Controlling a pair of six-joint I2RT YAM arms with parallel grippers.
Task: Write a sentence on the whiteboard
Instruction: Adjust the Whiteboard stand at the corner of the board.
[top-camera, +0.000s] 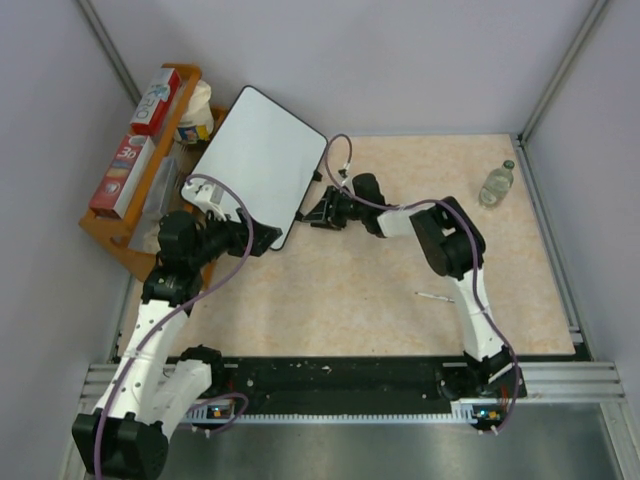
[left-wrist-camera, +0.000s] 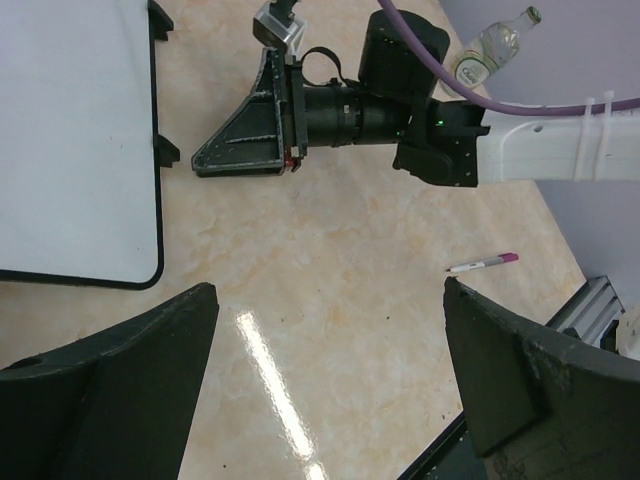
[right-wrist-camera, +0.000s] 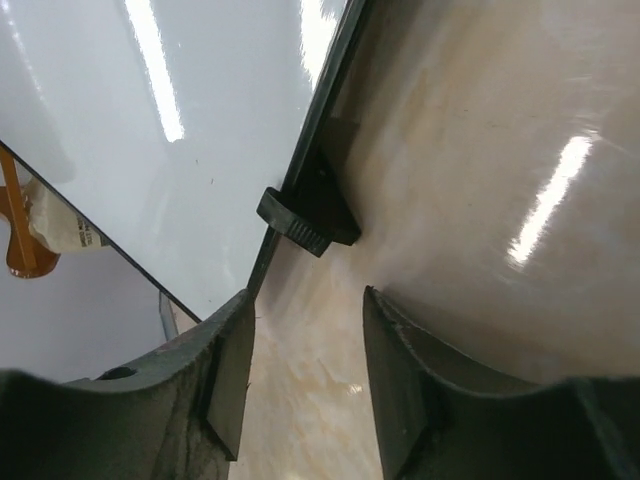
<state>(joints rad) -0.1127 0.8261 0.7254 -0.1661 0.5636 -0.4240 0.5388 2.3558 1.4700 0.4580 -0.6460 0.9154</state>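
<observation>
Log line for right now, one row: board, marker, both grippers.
whiteboard: blank | marker: on table, unheld | left gripper: open, empty | right gripper: open, empty, near board's foot

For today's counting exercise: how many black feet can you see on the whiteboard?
2, both on the whiteboard edge facing the right arm: the farther foot and the nearer foot. Others may be hidden.

Whiteboard (top-camera: 262, 160) left; bottle (top-camera: 496, 185) back right; pen (top-camera: 435, 296) front right.
</observation>
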